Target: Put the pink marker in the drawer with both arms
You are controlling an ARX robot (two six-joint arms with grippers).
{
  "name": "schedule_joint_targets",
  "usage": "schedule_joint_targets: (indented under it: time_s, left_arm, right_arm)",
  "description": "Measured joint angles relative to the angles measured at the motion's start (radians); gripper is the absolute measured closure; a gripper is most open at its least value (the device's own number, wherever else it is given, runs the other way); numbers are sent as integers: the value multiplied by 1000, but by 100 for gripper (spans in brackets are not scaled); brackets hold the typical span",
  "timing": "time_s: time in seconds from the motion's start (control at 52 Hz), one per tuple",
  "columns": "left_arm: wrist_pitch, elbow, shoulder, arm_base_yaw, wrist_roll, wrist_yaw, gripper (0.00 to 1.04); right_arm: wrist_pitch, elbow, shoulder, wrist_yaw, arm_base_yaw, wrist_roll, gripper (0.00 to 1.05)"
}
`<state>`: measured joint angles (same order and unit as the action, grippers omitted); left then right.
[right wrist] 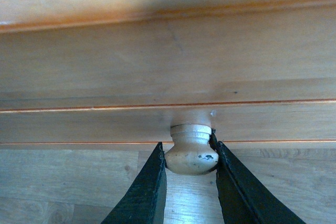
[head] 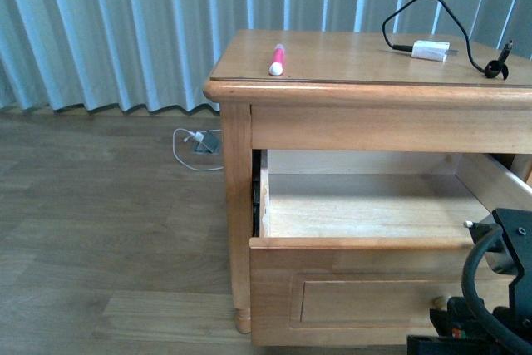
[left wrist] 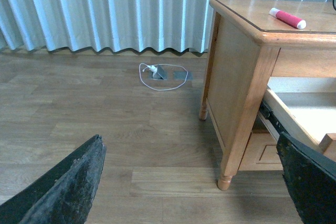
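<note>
From the front: pink marker [head: 277, 60] flat on the bench [head: 349, 60] top, near the front left corner, pale cap end toward the front edge, outside the drawer [head: 357, 243]. Drawer pulled well out below the top, pale wood inside in view. White charger [head: 431, 51] with a looping black cable [head: 416, 2] at the far right of the top, well apart from the marker. Part of the black right arm [head: 499, 288] low at the right, in front of the drawer's panel. Striped curtain [head: 125, 31] behind, wooden floor [head: 100, 230] with a white cord [head: 195, 143] beside the bench. From the left wrist: left claw [left wrist: 189, 145] released, fingers [left wrist: 68, 187] spread wide with only floor between them, well apart from the bench [left wrist: 236, 77]; marker [left wrist: 287, 18] on the top's corner, open drawer [left wrist: 294, 114] jutting out below. From the right wrist: right claw [right wrist: 189, 153] clenched on the round knob [right wrist: 191, 156], one black finger [right wrist: 144, 192] pressed against each side, drawer front [right wrist: 157, 66] filling the space above.
</note>
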<state>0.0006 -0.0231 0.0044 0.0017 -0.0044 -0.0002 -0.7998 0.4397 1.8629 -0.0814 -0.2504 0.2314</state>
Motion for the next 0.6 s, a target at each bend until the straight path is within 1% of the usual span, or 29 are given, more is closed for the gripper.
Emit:
schedule_joint_targets:
  time_s: [0.019,0.058,0.115,0.154,0.173,0.212,0.231,0.327,0.346,0.385,0.404,0.443,0.462,0.52,0.539,0.597]
  left_arm:
    - [0,0,0,0,0,0,6]
    - [0,0,0,0,0,0,6]
    - [0,0,0,0,0,0,6]
    - [0,0,0,0,0,0,6]
    - [0,0,0,0,0,0,6]
    - [0,0,0,0,0,0,6]
    - [0,0,0,0,0,0,6]
    - [0,0,0,0,0,0,6]
    - [0,0,0,0,0,0,6]
    - [0,0,0,0,0,0,6]
    - [0,0,0,0,0,0,6]
    - [0,0,0,0,0,0,6]
    - [0,0,0,0,0,0,6]
    - [0,0,0,0,0,0,6]
    - [0,0,0,0,0,0,6]
    - [0,0,0,0,0,0,6]
  right_arm:
    - [-5,-9,-5,6,-1,2,81]
    - [-21,-27,-16,13,-2,5,73]
    - [-23,-44,-38,16,-2,11,66]
    - [-13,-60,-71,19,-2,14,59]
    - [-10,-63,-80,19,-2,15,57]
    - [20,-80,-136,26,-4,21,48]
    - [28,-83,-148,29,-4,22,46]
    - [129,-114,-282,44,-12,24,30]
    - [143,-118,-300,47,-13,24,29]
    - [202,-130,-372,56,-16,23,21]
    - [250,-137,-429,63,-17,23,16]
    - [316,-140,-510,78,-18,23,9]
    - [373,-141,-576,90,-18,24,6]
    - [533,-140,-761,106,-12,15,9]
    - [554,-139,-786,109,-11,13,9]
    - [689,-125,-940,129,6,4,8]
